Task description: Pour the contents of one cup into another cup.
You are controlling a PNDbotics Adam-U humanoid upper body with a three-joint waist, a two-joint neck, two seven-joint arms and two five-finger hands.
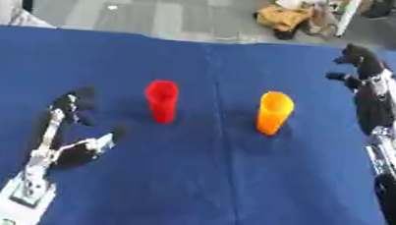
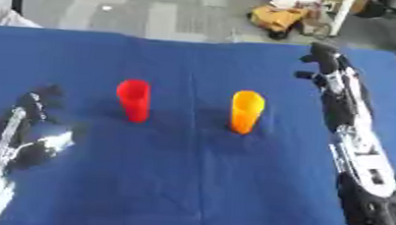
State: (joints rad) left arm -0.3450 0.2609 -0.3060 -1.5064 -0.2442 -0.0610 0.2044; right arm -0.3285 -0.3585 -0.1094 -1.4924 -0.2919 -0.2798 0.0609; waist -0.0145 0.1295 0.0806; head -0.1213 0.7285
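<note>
A red cup (image 1: 162, 101) and an orange cup (image 1: 274, 112) stand upright side by side on the blue table (image 1: 206, 184), red on the left. My left hand (image 1: 67, 121) hovers open above the table to the left of the red cup, fingers stretched out, holding nothing. My right hand (image 2: 325, 63) hovers open to the right of and beyond the orange cup, well apart from it. What the cups hold cannot be seen.
The blue cloth covers the whole table; its far edge (image 1: 197, 38) meets a grey floor. A yellow-brown bundle (image 1: 285, 16) lies on the floor beyond. My right forearm (image 2: 362, 159) runs along the table's right side.
</note>
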